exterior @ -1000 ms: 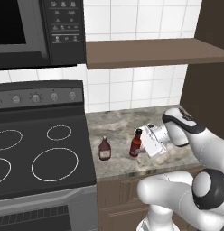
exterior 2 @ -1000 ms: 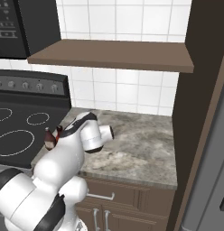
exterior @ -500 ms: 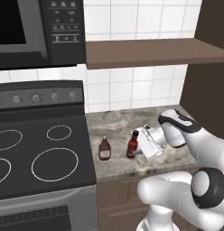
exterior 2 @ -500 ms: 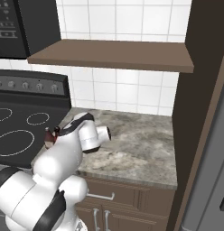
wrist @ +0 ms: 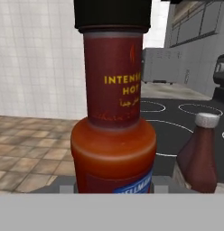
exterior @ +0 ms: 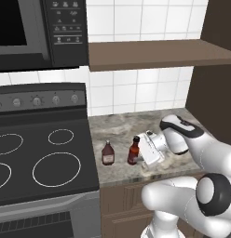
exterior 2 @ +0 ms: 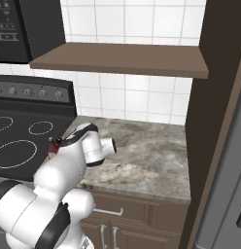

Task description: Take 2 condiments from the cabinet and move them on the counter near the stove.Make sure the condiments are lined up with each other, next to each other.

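The red bottle (exterior: 133,151) stands upright on the table (exterior: 178,118), near the front edge, a little right of the stove (exterior: 43,158). The claw (exterior: 141,153) reaches in from the right and pinches this bottle at its lower body. In the hand view the red bottle (wrist: 113,103) sits close to the camera, black cap at top, label text facing the lens. The maroon bottle (exterior: 107,154) stands upright just beside it on the stove side, apart from it, at about the same depth on the table. In the hand view the maroon bottle (wrist: 200,153) appears behind and to the right, before the burner rings. The shelf (exterior: 159,52) hangs above the table.
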